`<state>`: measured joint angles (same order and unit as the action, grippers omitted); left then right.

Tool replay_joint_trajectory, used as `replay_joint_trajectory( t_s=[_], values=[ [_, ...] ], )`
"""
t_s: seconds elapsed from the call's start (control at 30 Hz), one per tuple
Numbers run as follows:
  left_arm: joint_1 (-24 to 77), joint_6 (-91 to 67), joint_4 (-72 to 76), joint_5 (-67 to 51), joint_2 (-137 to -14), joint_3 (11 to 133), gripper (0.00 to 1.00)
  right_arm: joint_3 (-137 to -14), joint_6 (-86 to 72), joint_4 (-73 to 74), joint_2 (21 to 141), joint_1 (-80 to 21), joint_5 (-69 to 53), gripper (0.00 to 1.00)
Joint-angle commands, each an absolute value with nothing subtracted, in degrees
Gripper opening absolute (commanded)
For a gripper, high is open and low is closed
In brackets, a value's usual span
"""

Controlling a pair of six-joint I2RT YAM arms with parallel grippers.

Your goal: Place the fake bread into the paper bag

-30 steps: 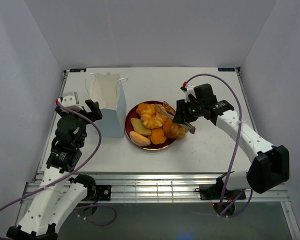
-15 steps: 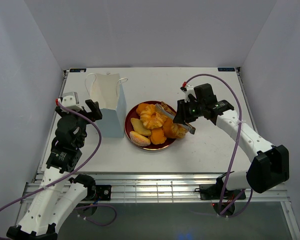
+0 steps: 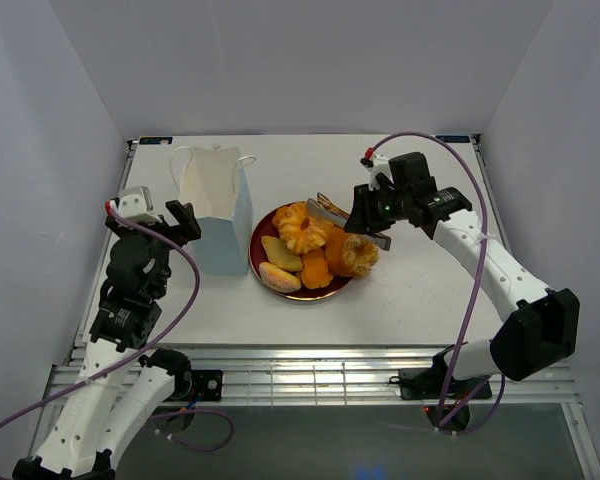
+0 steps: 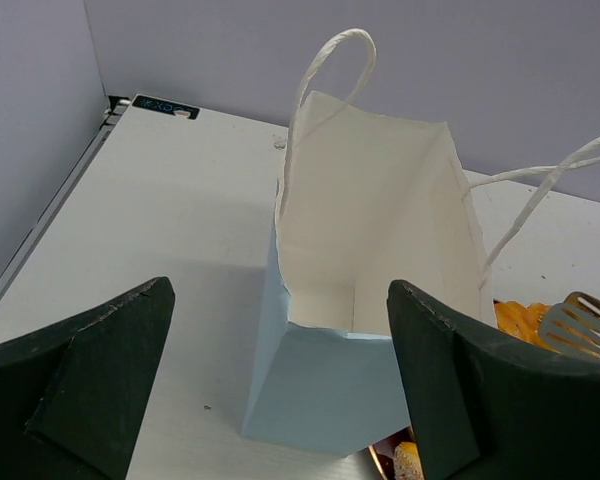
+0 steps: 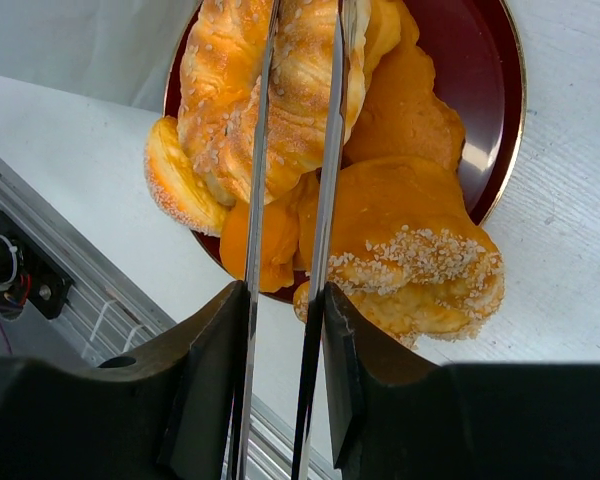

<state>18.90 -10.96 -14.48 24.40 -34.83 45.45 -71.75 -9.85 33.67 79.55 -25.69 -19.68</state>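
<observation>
The fake bread point(image 3: 315, 250) sits heaped on the dark red plate point(image 3: 257, 262), none of it in the paper bag point(image 3: 215, 200) yet. The bag stands upright just beside the plate's left edge, mouth open, cord handles up.

Over the plate's far right side, the right hand point(image 3: 365, 215) is pressed onto a pair of metal tongs point(image 3: 325, 210). In the wrist view the two thin blades point(image 5: 330, 150) run nearly parallel, close together, across the sugared twisted piece point(image 5: 230, 90). The blade tips run out of the top of that view, so I cannot say for sure whether they are already nipping a piece or only hovering above it.

The left hand point(image 3: 175, 222) waits on the far side of the bag from the plate, fingers spread wide, touching nothing.

The step in hand looks like picking one pastry with the tongs. To do it well, the blades should straddle a single top piece, probably the twisted one, across its narrow waist rather than its glossy crown, and close firmly before lifting straight up, so the neighbours are not dragged off the plate onto the desk point(image 3: 420, 290). The carry should clear the bag's rim and handles; the left hand could steady the bag's wall first.
</observation>
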Motion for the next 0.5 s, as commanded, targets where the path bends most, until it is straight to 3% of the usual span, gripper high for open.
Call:
replay_joint_trajectory(
  t_s=[0.0, 0.27, 0.47],
  values=[
    [19.1, -10.5, -13.3, 25.9, -33.9, 45.2, 0.98, -76.5, -8.9, 33.7, 78.3, -25.9, -20.7, 0.08],
    [19.2, -9.6, -12.2, 31.5, -30.8, 45.4, 0.98, -81.5, -7.6, 37.0, 77.1, -25.9, -19.6, 0.08],
    [19.2, -8.8, -16.7, 34.0, -35.3, 53.7, 0.98, -88.8, -6.9, 40.2, 75.4, -25.9, -17.8, 0.08]
  ],
)
